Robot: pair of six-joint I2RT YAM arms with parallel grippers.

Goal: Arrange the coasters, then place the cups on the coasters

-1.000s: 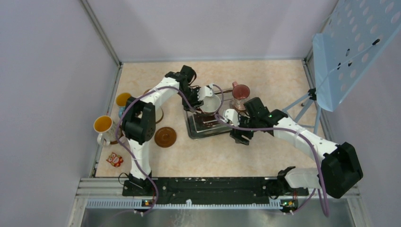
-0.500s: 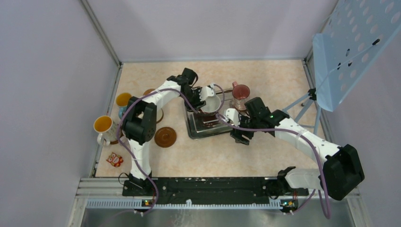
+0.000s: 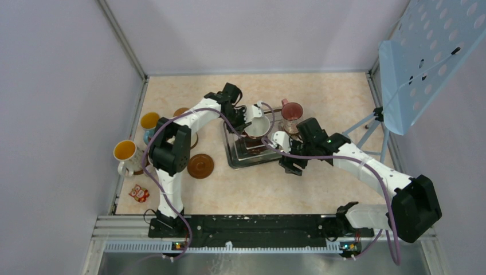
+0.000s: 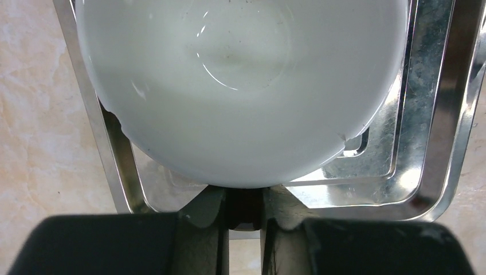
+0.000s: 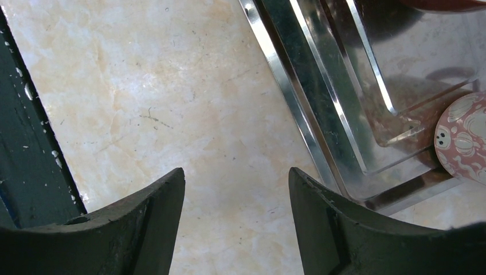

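Left hand (image 4: 245,228) has pinched in since a second ago; I see it clamped on the near rim of the white-inside cup (image 4: 240,86), straight ahead of its fingers, over the steel tray (image 4: 424,143). One brown coaster (image 3: 200,165) lies left of that hand, nearer the arm bases. Right hand (image 5: 236,189) is spread wide, gripping nothing, bench (image 5: 172,86) beneath, tray edge just left of it.

pale lilac walls (image 3: 252,34), beige marbled tabletop (image 3: 321,189), perforated blue panel (image 3: 430,51) right.
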